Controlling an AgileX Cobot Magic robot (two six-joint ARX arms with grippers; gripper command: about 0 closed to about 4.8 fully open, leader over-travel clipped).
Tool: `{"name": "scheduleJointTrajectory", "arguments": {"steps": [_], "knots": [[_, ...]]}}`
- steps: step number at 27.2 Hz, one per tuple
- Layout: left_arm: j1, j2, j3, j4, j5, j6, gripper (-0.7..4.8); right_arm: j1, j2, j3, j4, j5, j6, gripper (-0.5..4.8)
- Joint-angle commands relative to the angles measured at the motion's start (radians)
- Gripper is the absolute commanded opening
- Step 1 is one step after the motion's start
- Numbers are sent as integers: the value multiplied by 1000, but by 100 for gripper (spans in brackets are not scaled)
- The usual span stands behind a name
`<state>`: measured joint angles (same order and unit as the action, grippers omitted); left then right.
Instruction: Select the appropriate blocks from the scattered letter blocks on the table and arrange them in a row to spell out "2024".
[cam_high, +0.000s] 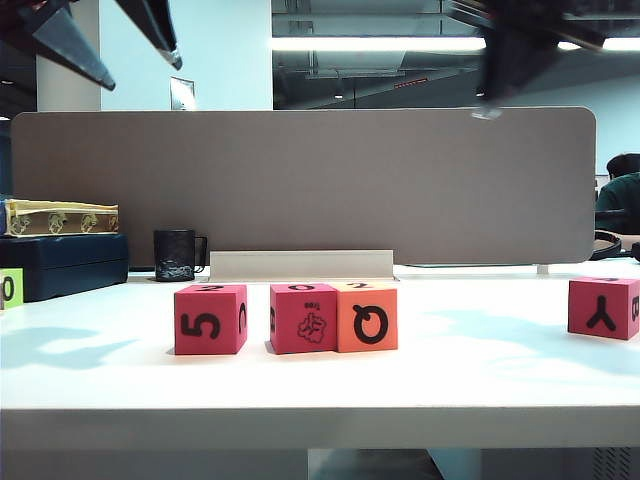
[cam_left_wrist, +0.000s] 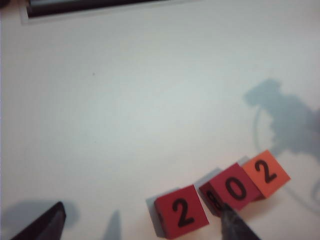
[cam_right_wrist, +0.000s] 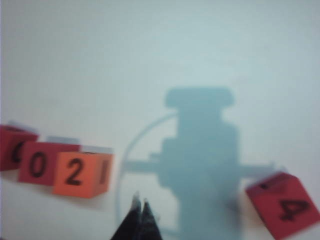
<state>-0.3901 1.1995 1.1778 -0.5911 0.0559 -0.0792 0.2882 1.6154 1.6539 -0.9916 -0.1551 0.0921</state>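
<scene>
Three blocks stand in a row mid-table: a pink-red one (cam_high: 210, 318) with 2 on top (cam_left_wrist: 181, 212), a pink-red one (cam_high: 303, 318) with 0 on top (cam_left_wrist: 235, 187) touching an orange one (cam_high: 366, 316) with 2 on top (cam_left_wrist: 266, 172). A fourth pink-red block (cam_high: 603, 308) sits apart at the right, its top marked 4 (cam_right_wrist: 285, 205). My left gripper (cam_high: 140, 72) (cam_left_wrist: 140, 227) hangs open high above the row, holding nothing. My right gripper (cam_high: 490, 105) (cam_right_wrist: 140, 210) is shut and empty, high over the bare table (cam_high: 470, 370) between the orange block (cam_right_wrist: 80, 175) and the 4 block.
A lime-green block marked 0 (cam_high: 10, 288) sits at the far left edge. A black mug (cam_high: 177, 255), a dark case (cam_high: 60, 265) with a yellow box (cam_high: 60, 217) on it, and a low white bar (cam_high: 300, 264) stand along the divider panel (cam_high: 300, 180).
</scene>
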Motion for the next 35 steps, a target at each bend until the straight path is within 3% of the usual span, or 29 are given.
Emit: {"name": "scheduleJointTrajectory", "arguments": {"steps": [1,6,8,11,14,17,19,22,27,30,35], "knots": [[-2,-4,3,-5,58,5,393,-45,-5,3,-31,10,45,14],[-2,-3,3,-2,92,4,393,-111,18,2,-88,80,174,14],[-2,-4,3,-10,108,2,393,-117,43,1,-121,117,264,73],[-2,-3,3,-14,117,0,393,-117,76,0,-142,128,356,112],[-2,-4,3,-23,167,0,393,-114,127,0,-143,163,406,185],[-2,-4,3,-54,167,1,393,-123,153,0,-170,233,416,217],[-2,-4,3,-68,167,1,393,-137,167,-2,-185,256,445,270],[-2,-5,3,-82,169,1,393,-163,177,-24,-161,257,497,390],[-2,-5,3,-87,169,4,393,-179,177,-89,-88,198,514,402],[-2,-5,3,-89,169,4,393,-181,191,-177,40,133,567,401],[-2,-5,3,-89,169,4,393,-181,228,-192,93,123,570,402]]}}
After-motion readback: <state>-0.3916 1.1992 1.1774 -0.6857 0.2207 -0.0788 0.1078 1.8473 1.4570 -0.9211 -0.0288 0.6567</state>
